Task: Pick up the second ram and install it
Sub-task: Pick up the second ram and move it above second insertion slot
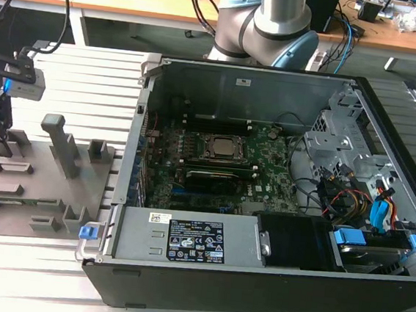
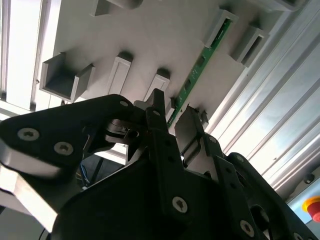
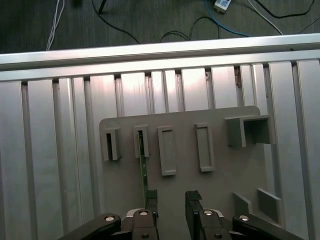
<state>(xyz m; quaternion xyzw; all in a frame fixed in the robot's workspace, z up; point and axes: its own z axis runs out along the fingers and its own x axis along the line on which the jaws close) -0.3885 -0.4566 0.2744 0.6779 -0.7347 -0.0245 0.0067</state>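
While the black, screw-studded gripper [image 3: 172,198] hangs over the matte grey holder plate [image 3: 225,170], its two flat, blunt fingers [image 3: 151,200] stand parted with a clear gap between them, holding nothing. The second ram [image 3: 143,165], a thin, narrow green stick dotted with small dark chips, stands on edge on the plate. One end sits in a raised rectangular pocket [image 3: 141,139] in the row along the plate's edge. The other end reaches one finger; whether they touch cannot be told. The plate lies on a ribbed, shiny aluminium table [image 3: 50,150].
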